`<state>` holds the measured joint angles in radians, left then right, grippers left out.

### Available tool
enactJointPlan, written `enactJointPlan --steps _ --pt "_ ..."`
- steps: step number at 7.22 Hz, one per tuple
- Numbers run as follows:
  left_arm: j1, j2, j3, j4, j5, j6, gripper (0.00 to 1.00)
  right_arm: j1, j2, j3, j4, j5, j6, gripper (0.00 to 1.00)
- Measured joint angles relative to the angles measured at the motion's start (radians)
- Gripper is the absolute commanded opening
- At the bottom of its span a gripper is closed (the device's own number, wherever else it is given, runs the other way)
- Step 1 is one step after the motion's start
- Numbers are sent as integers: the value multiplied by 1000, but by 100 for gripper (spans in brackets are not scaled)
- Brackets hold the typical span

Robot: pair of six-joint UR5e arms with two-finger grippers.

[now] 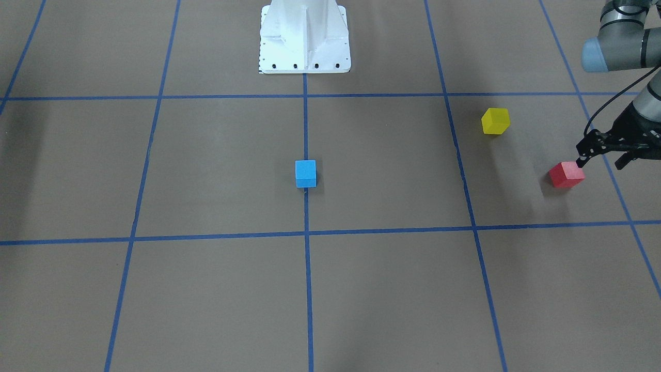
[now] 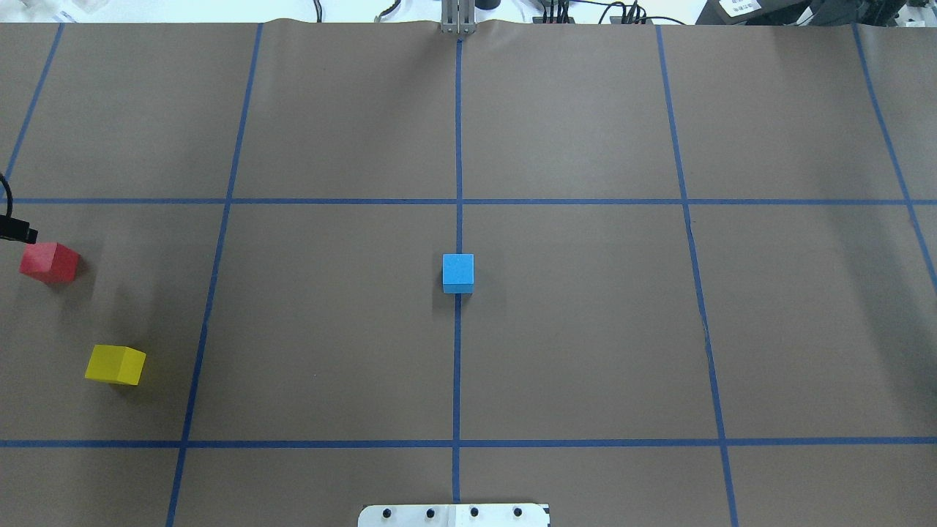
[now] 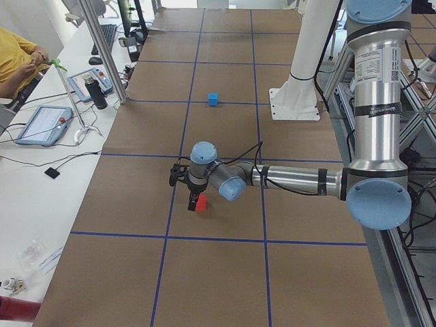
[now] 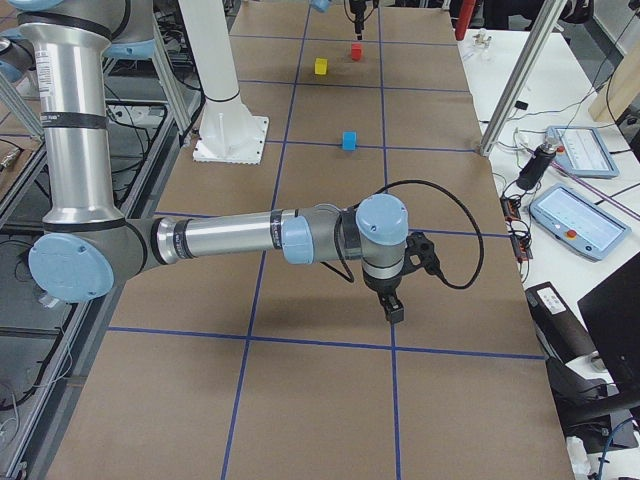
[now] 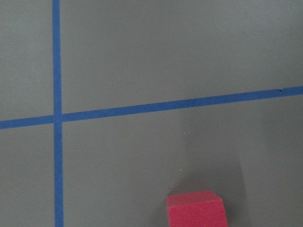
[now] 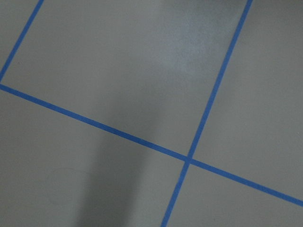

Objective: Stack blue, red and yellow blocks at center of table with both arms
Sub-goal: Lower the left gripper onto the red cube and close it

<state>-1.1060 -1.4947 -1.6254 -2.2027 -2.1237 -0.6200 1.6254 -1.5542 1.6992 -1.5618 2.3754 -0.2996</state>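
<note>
The blue block [image 1: 305, 173] sits at the table's center on the middle tape line and also shows in the overhead view [image 2: 457, 272]. The red block [image 1: 566, 174] and the yellow block [image 1: 495, 121] lie on the robot's left side, apart from each other. My left gripper [image 1: 601, 163] hangs just above the red block with its fingers apart, one fingertip [image 1: 581, 163] at the block's top edge. The left wrist view shows the red block [image 5: 196, 209] at the bottom edge. My right gripper [image 4: 392, 305] shows only in the exterior right view, high over bare table. It is open.
The white robot base [image 1: 304, 39] stands at the table's robot side. Blue tape lines [image 2: 457, 146] divide the brown table into squares. Operator tablets [image 4: 575, 215] lie on a side bench beyond the table's far edge.
</note>
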Motion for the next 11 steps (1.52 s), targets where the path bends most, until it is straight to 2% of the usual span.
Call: enactJointPlan --steps 4,5,6,7,11 --pt "68 -31 128 -119 22 -34 100 11 -28 -1 9 -9 -22 100" --pt "80 -33 139 -132 22 -42 96 11 -32 0 10 -10 -23 100" --pt "91 -32 144 -143 23 -45 42 11 -36 1 11 -11 -24 100" --pt "97 -29 147 -158 23 -44 0 11 -39 1 11 -12 -24 100" --pt "100 -30 102 -154 13 -34 0 10 -44 -15 11 -17 -21 99"
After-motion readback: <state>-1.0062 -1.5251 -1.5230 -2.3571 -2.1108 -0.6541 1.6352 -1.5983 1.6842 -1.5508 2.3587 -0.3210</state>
